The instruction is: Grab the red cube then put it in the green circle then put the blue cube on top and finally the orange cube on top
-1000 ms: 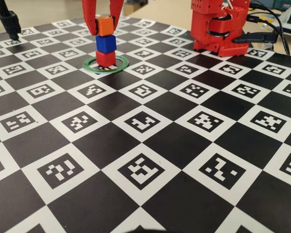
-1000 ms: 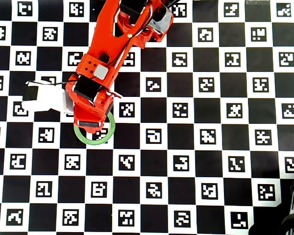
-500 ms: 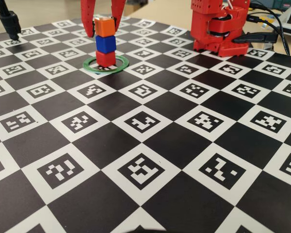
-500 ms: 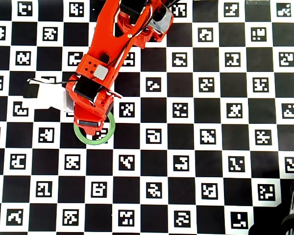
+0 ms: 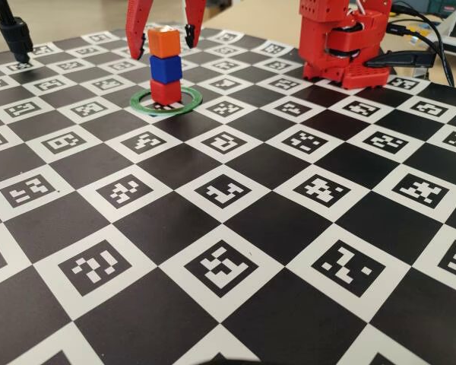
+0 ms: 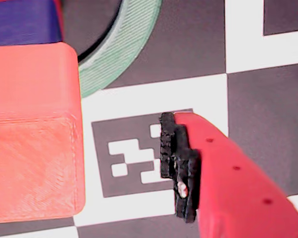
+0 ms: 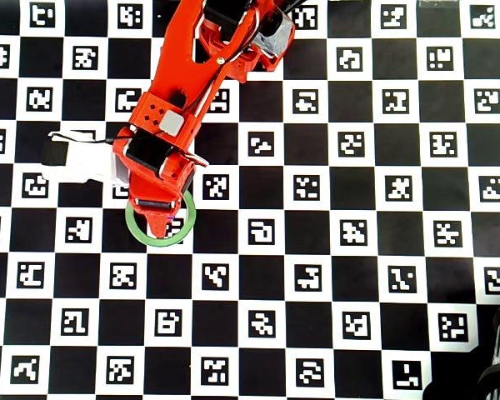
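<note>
Checkerboard bench with printed markers

The bench [image 5: 235, 228] is covered by a board of black and white squares, each white square carrying a small black coded marker. In the fixed view a black stand [image 5: 11, 30] rises at the far left corner, and black cables [image 5: 425, 34] run along the far right edge over a pale wooden surface [image 5: 266, 15] behind the board. In the overhead view a dark cable coil [image 7: 492, 379] shows at the lower right corner.
</note>
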